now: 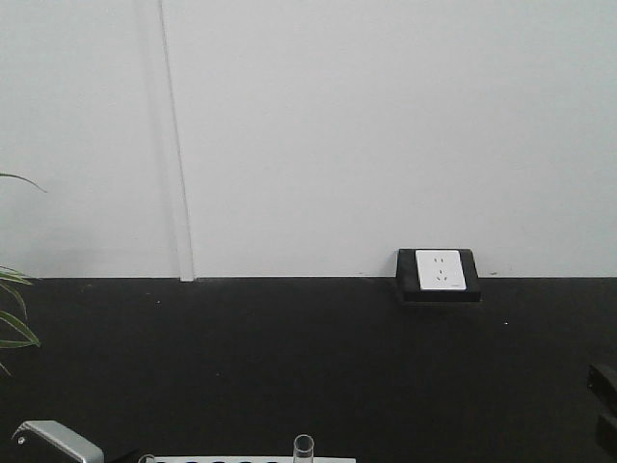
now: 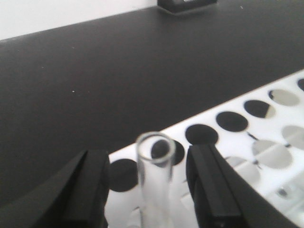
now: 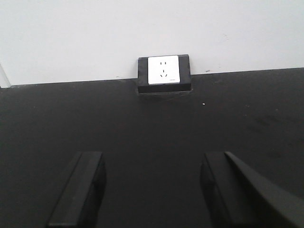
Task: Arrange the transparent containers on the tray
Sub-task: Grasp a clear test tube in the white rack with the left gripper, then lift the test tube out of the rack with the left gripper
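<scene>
Left gripper (image 2: 148,161) spread, flanking upright test tube (image 2: 154,185), no contact | test tube standing in white rack (image 2: 240,142) hole | right gripper (image 3: 152,161) spread, holding nothing, above black table (image 3: 152,118), socket (image 3: 164,70) ahead at wall (image 3: 152,28)

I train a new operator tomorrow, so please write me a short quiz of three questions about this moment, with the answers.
1. True or false: the left gripper is shut on the test tube.
2. What does the test tube stand in? A: a white rack with round holes. B: a yellow tray. C: a grey metal tray.
3. In a few words: what is between the fingers of the right gripper?

Key
1. False. The jaws are open, with a gap on each side of the upright tube.
2. A.
3. Nothing; only the black tabletop shows below.
</scene>
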You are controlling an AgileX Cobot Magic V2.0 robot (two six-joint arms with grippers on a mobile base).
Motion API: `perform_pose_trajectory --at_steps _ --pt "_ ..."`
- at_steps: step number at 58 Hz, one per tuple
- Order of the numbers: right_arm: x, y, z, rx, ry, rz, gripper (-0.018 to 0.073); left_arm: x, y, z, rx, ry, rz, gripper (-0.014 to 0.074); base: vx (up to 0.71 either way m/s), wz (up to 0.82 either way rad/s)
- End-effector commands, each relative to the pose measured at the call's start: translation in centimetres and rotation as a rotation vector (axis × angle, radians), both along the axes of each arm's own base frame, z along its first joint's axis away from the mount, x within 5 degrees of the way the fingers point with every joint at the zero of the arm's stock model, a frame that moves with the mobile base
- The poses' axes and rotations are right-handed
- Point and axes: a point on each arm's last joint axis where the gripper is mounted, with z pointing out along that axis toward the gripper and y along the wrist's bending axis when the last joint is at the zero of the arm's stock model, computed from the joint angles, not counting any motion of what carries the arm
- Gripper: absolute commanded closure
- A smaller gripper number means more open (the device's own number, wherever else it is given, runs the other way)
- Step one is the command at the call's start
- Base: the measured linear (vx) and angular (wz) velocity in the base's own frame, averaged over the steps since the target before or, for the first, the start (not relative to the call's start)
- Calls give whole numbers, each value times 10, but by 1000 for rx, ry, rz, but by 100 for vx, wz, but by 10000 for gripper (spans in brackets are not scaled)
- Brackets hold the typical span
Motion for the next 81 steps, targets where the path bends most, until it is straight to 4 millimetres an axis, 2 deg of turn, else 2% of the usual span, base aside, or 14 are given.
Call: perform_pose_trajectory --at_steps 1,13,23,59,67,81 --pt "2 1 19 -10 -119 8 56 9 -4 16 -80 -121 16 111 0 0" --pt "2 1 18 -10 -113 7 56 10 -5 13 -82 -123 14 120 0 0" --pt "2 1 18 -10 -113 7 56 10 -5 14 -83 -127 12 171 0 0" --pt "2 0 16 -12 -88 7 58 10 -5 18 -101 -165 11 536 0 0" --pt "2 0 16 -12 -89 7 58 8 -4 27 -118 -200 13 603 0 0" --pt "2 0 16 -10 -93 6 58 -3 2 55 -142 -281 18 605 0 0"
